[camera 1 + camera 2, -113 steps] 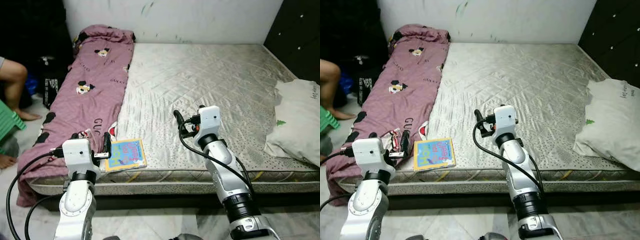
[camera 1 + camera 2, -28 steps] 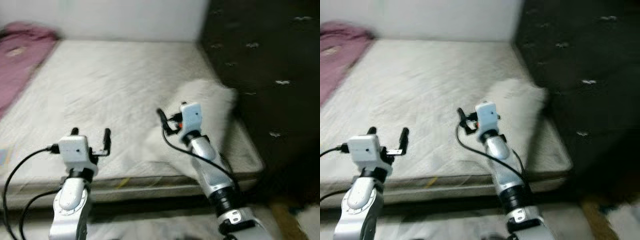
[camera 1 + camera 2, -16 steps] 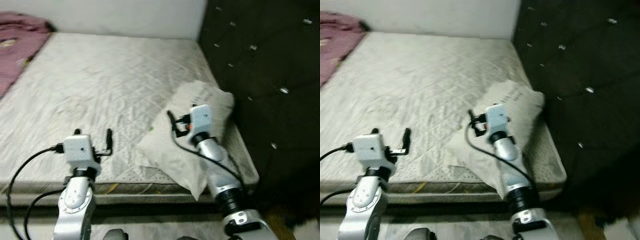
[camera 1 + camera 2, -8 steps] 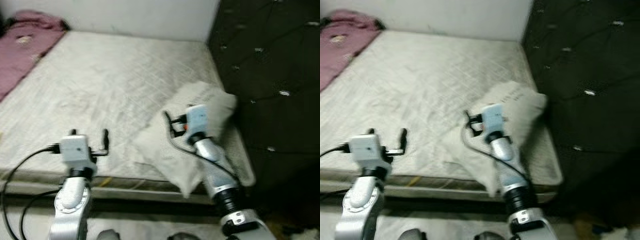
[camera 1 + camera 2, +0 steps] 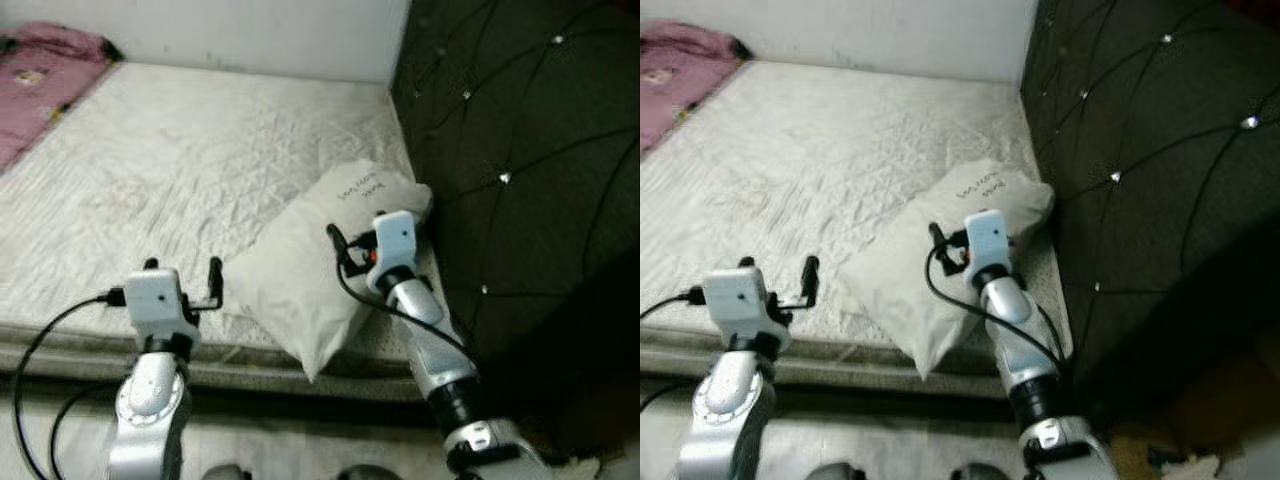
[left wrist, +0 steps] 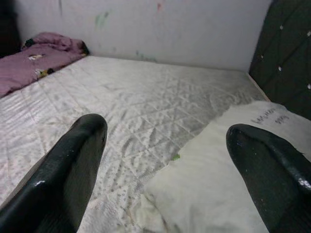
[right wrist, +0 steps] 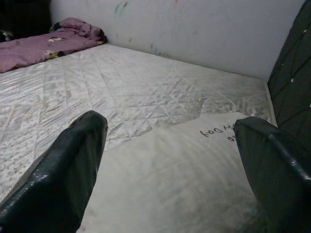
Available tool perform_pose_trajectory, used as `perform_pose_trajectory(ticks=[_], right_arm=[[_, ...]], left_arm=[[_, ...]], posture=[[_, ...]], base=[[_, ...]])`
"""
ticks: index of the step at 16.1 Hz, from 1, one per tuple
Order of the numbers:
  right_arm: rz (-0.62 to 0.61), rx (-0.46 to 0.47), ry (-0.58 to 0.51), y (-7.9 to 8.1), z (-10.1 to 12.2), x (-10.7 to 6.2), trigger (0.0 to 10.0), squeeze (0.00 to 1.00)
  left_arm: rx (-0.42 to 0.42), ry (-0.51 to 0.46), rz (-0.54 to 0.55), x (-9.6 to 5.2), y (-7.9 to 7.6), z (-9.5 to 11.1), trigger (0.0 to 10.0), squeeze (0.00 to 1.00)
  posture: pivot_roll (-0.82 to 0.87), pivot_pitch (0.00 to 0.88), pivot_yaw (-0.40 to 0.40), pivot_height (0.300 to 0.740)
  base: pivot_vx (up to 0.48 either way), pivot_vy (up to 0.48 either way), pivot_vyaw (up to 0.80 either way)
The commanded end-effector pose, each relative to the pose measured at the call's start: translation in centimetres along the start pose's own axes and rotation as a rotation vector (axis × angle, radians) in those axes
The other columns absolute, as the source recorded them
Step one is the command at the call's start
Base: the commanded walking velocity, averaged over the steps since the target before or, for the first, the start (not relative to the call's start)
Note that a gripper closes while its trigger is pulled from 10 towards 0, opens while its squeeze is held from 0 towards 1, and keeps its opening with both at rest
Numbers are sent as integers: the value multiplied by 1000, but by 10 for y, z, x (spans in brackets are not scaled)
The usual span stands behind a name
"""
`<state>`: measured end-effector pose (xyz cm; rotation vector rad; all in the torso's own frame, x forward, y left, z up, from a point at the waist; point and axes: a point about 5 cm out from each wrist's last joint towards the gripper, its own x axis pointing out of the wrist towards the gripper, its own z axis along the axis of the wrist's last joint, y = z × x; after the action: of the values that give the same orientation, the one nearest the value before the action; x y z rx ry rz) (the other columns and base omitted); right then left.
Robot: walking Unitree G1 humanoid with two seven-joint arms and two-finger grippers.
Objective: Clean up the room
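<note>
A white pillow (image 5: pixel 300 275) with dark writing lies at the near right corner of the pale quilted mattress (image 5: pixel 180 150), one corner hanging over the bed's front edge. My right gripper (image 5: pixel 352 240) hovers open just above the pillow, with the pillow (image 7: pixel 184 174) spread below its fingers (image 7: pixel 63 174). My left gripper (image 5: pixel 182 265) is open over the mattress's front edge, left of the pillow (image 6: pixel 233 184), holding nothing. A pink printed blanket (image 5: pixel 40 55) is bunched at the far left of the bed.
A dark tufted headboard (image 5: pixel 520 150) stands close on the right, touching the pillow's far end. A pale wall (image 6: pixel 160 24) runs behind the bed. Some litter (image 5: pixel 1170 460) lies on the floor at the lower right.
The camera has swung right from the pink blanket and book to the pillow corner, then turned a little further right. Both grippers stay open and hold nothing.
</note>
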<state>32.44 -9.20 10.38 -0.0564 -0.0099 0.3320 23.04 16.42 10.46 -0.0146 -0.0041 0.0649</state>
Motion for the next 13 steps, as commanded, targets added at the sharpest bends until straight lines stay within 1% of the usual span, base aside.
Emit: perform_pose_trajectory(ticks=[1, 9, 10, 13], right_arm=[[5, -1, -8, -1, 3, 2, 10000, 0], [3, 7, -10, -1, 4, 1, 10000, 0], [1, 19, -2, -1, 3, 1, 10000, 0], [0, 21, -2, -2, 3, 2, 10000, 0]], left_arm=[[2, -1, 12, 1, 2, 1, 10000, 0], [-13, -4, -7, 1, 1, 2, 10000, 0], [-13, -3, -8, 1, 1, 2, 10000, 0], [-19, -3, -17, 1, 0, 1, 10000, 0]], posture=[[-16, 21, -56, 740], [-20, 27, -53, 740], [-20, 27, -53, 740], [-21, 28, -54, 740]], base=[[0, 0, 0], [0, 0, 0], [0, 0, 0], [0, 0, -508]])
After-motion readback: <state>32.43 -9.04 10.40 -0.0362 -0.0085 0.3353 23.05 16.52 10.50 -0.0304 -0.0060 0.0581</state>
